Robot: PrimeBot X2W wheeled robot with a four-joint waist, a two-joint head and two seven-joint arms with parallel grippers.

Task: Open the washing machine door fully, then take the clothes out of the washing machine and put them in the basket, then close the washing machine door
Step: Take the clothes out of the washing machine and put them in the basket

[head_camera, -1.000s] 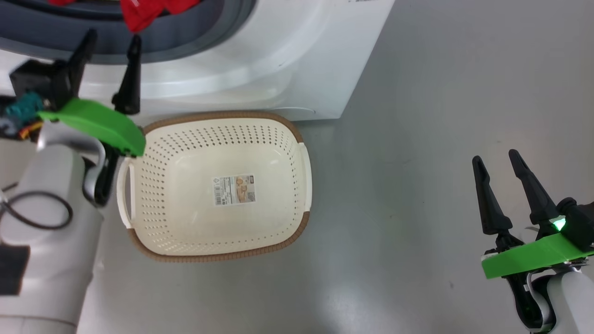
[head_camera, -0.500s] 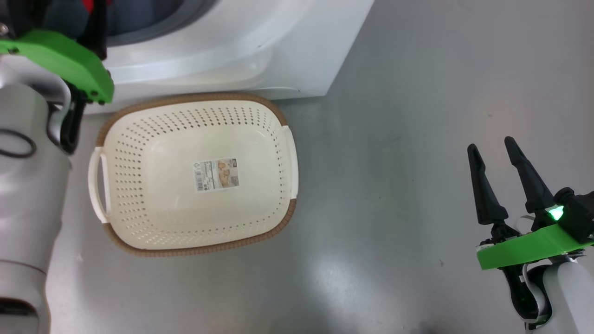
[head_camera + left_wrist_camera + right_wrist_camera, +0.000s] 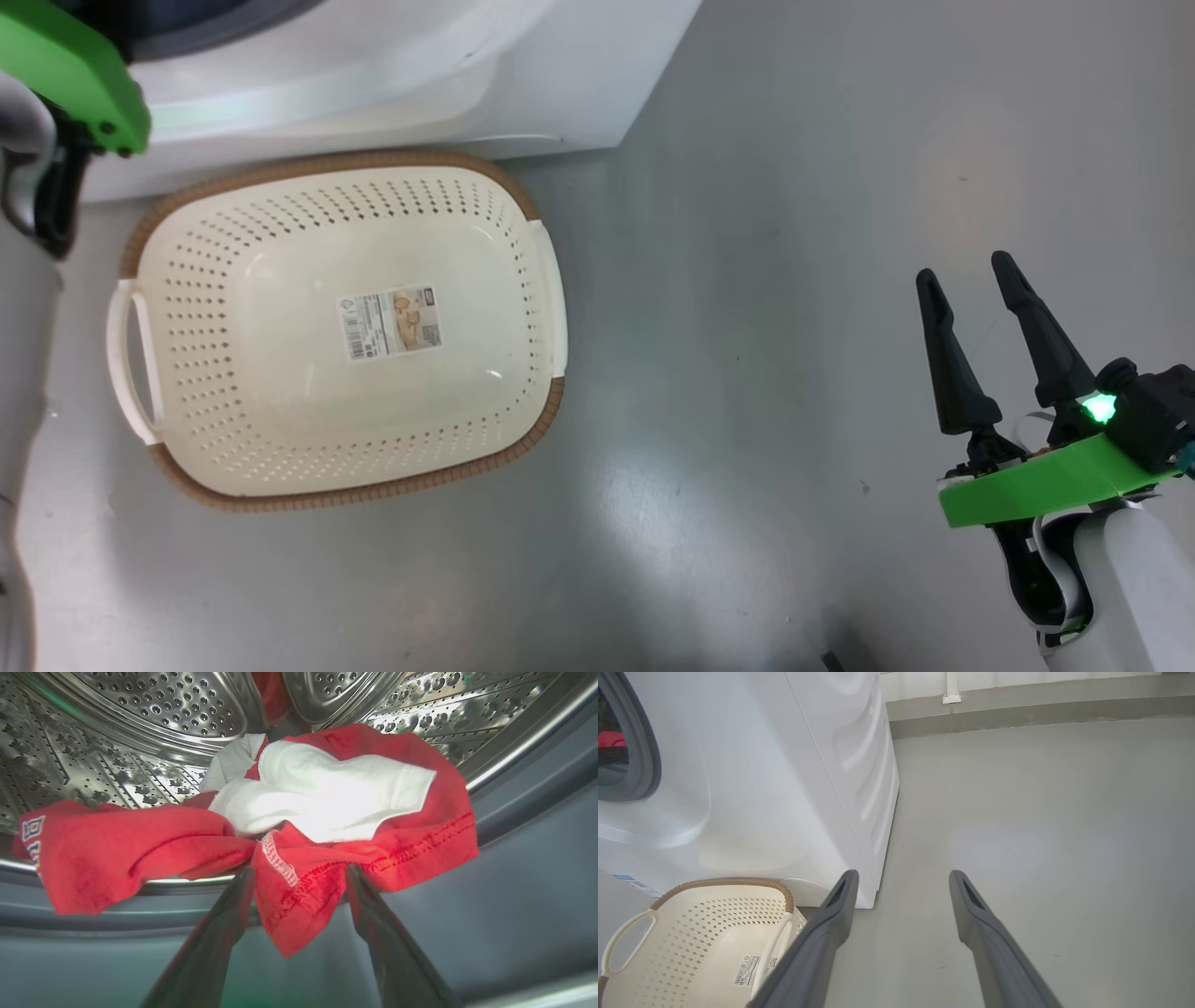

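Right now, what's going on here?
The robot is unloading the washing machine. Its left pincer is open at the mouth of the drum, fingers either side of a hanging fold of the red and white clothes, not yet closed on it. The basket sits empty on the floor just in front of the machine. The right pincer is open above the floor, holding nothing.

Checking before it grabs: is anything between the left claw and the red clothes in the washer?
Nothing visible does. The open left claw has a hanging red fold of the clothes between its fingers, at the mouth of the drum.
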